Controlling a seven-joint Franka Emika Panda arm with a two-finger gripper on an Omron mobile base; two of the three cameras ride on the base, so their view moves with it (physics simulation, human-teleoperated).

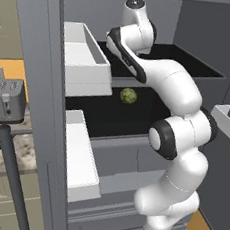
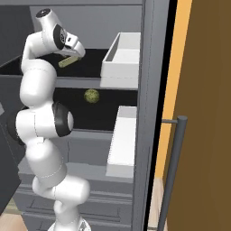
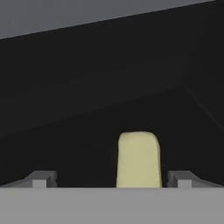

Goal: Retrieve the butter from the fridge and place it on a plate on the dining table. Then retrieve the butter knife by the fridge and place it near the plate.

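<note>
Your arm is reaching into the open fridge (image 1: 42, 104), with the hand up at the dark upper shelf (image 2: 92, 63). In the hand view the gripper (image 3: 111, 179) is standing wide: one fingertip (image 3: 41, 179) is sitting far off on one side and the other on the opposite side, and the butter (image 3: 138, 159) is lying between them, closer to one tip and touching neither, as far as this dim view lets you judge. So the claw is open and holding nothing.

In the right base view you are seeing the butter (image 2: 67, 62) as a pale yellow-olive stick lying on the upper shelf, just beside the hand and partly behind it. One shelf down, a round green ball-like item (image 2: 91, 95) is resting alone on the dark lower shelf (image 2: 103, 115); the left base view is showing the same ball (image 1: 128, 96) just beyond the forearm.

White door bins (image 1: 85, 58) are hanging on the inside of the open door, one high and one lower (image 1: 82, 156). Past the door's edge in the left base view, a grey toaster-like appliance (image 1: 8, 100) is sitting on a speckled counter (image 1: 13, 149), with a long dark bar handle (image 1: 12, 176) running down in front of it.
</note>
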